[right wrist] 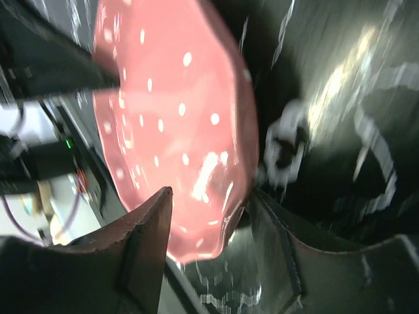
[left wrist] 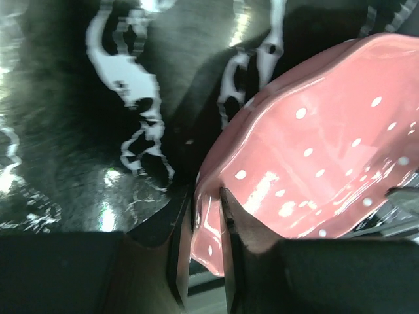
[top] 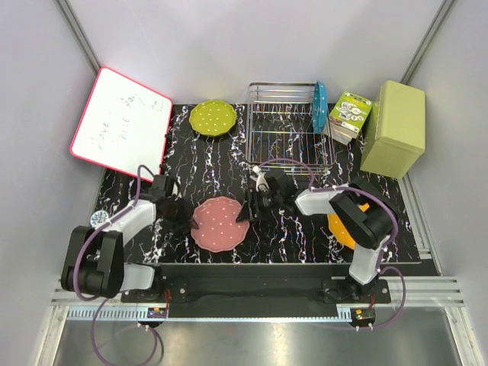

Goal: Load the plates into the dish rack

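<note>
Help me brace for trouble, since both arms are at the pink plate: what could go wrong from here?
1. The left gripper pinches only the thin rim of the pink plate, so it might slip or pivot.
2. The right gripper is open astride the opposite rim; closing off-centre could twist the plate against that grip.
3. The orange plate lies partly under the right arm and might get knocked.

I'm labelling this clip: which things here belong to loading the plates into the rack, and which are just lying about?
Job: pink plate, lime green plate, orange plate, blue plate, dish rack.
Lying about: whiteboard, olive-green box, printed carton.
</note>
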